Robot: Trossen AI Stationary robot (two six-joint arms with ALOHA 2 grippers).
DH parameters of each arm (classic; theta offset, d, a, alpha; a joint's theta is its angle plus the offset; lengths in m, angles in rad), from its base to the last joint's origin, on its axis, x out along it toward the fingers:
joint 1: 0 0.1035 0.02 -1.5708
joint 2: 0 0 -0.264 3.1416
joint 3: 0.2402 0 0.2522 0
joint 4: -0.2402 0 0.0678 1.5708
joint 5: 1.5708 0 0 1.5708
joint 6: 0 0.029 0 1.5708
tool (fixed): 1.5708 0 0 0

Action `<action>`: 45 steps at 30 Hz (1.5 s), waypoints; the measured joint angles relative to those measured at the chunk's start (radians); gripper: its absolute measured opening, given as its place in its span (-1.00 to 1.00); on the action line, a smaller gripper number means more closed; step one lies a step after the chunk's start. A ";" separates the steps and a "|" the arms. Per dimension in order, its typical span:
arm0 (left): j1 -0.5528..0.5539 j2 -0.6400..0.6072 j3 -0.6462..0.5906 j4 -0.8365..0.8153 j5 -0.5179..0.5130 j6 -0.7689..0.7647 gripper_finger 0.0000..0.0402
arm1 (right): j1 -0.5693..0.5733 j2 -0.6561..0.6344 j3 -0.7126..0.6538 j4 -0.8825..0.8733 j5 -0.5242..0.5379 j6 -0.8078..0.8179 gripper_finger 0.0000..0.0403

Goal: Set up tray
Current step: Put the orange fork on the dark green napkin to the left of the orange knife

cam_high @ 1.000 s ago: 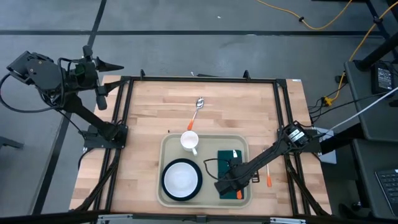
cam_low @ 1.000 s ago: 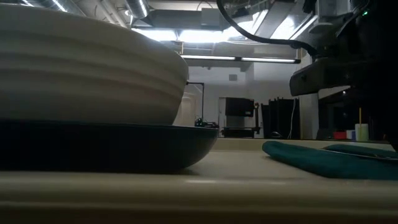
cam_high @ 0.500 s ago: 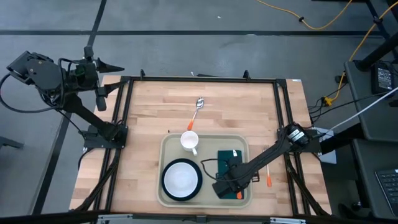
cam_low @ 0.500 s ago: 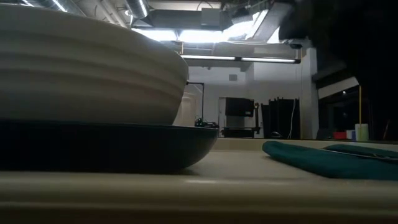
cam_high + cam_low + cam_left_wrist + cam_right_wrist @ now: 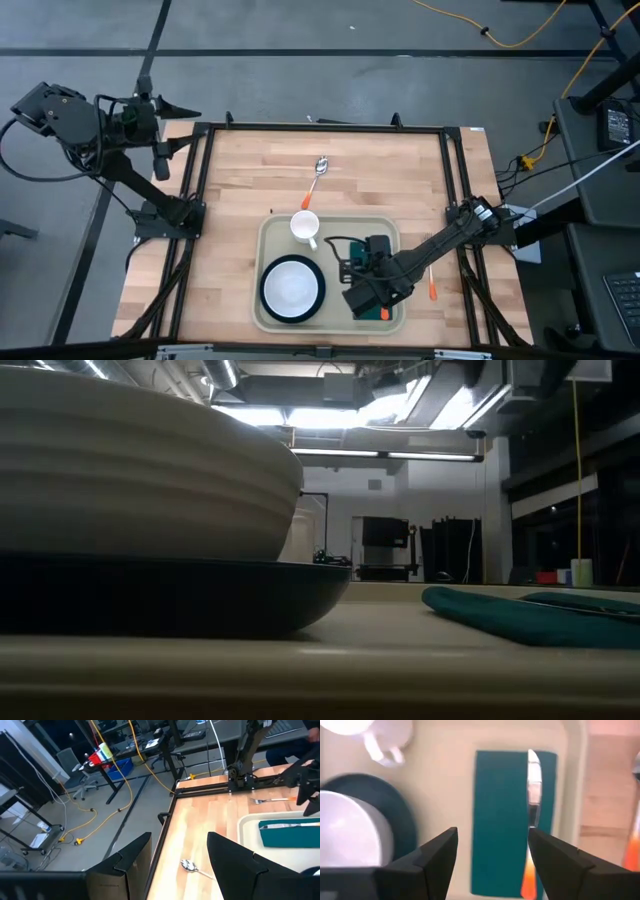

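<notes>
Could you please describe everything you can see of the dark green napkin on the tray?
The napkin is a dark teal-green rectangle that looks like cloth, lying flat on the right side of the cream tray. A knife with a silver blade and an orange handle rests on it along one long edge. In the high view the right gripper hangs over it, open, hiding much of it. The dark plate lies beside it, apart. From table height its near edge looks slightly thick and rumpled.
</notes>
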 joint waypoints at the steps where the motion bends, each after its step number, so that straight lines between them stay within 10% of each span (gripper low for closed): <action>1: 0.000 0.000 0.000 0.000 0.004 0.008 -0.07 | 0.000 0.000 -0.008 -0.001 -0.017 0.003 0.24; 10: 0.000 0.000 0.000 0.000 0.008 0.040 -0.07 | 0.064 0.001 -0.193 0.045 -0.293 0.135 0.24; 21: 0.000 0.011 0.000 0.000 -0.011 0.006 -0.07 | 0.141 0.000 -0.191 0.035 -0.299 0.153 0.24; 31: 0.000 0.052 0.000 0.000 -0.011 0.004 -0.07 | 0.235 -0.037 -0.259 0.012 -0.516 0.206 0.24; 39: 0.000 0.071 0.000 0.000 -0.012 0.005 -0.07 | 0.232 -0.038 -0.308 0.071 -0.399 0.196 0.24; 45: 0.000 0.071 -0.022 0.000 -0.017 -0.020 -0.07 | 0.158 -0.038 -0.335 0.313 -0.062 0.136 0.24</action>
